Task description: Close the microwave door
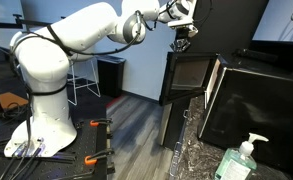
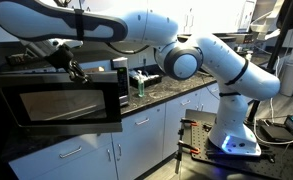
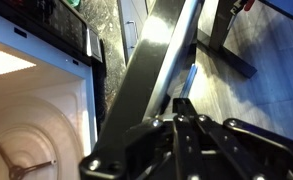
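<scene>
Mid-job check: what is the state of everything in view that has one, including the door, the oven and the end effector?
Flat black microwave door with glossy window: open, standing wide from the front.
Large black boxy microwave: cavity exposed, interior light on.
End effector: at the door's top edge; shut.
Clear plastic pump sanitizer bottle: upright on the countertop.
White under-counter cabinet doors: shut.

Dark speckled stone countertop (image 1: 191, 150) in both exterior views. On it: the microwave (image 1: 254, 100), big black box at the back, and a sanitizer bottle (image 1: 238, 162) w/ pump top. Bottle upright, beside the microwave.
</scene>
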Controlling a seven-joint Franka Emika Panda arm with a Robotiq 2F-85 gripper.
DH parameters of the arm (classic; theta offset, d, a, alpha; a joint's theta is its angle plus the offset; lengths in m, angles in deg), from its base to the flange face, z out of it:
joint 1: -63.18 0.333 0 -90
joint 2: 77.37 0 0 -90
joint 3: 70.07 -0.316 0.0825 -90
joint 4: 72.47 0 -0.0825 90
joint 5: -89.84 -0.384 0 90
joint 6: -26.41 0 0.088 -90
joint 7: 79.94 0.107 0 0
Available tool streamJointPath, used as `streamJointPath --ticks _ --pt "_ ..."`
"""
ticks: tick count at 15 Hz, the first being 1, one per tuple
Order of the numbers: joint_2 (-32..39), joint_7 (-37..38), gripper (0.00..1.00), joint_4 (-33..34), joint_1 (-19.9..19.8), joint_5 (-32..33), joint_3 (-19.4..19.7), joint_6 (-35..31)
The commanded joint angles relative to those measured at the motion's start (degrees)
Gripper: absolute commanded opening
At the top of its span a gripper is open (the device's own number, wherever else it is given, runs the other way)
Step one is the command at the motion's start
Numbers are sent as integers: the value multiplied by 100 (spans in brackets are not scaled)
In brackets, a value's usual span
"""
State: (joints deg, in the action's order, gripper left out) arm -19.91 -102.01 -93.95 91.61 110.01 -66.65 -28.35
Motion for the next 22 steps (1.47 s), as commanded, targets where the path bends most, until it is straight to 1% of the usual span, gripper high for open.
streamJointPath --ticks 1,5,7,11,16,20,22 --pt "54 -12 0 57 -20 198 179 -213" --pt "103 90 0 56 43 599 461 -455" --pt "117 117 0 61 9 710 548 -570" --pt "175 206 0 96 -130 733 653 -888" --pt "232 463 0 104 -358 652 668 -1201" --pt "193 469 0 83 -481 691 719 -1287" --pt "77 437 0 -68 -512 722 770 -1253"
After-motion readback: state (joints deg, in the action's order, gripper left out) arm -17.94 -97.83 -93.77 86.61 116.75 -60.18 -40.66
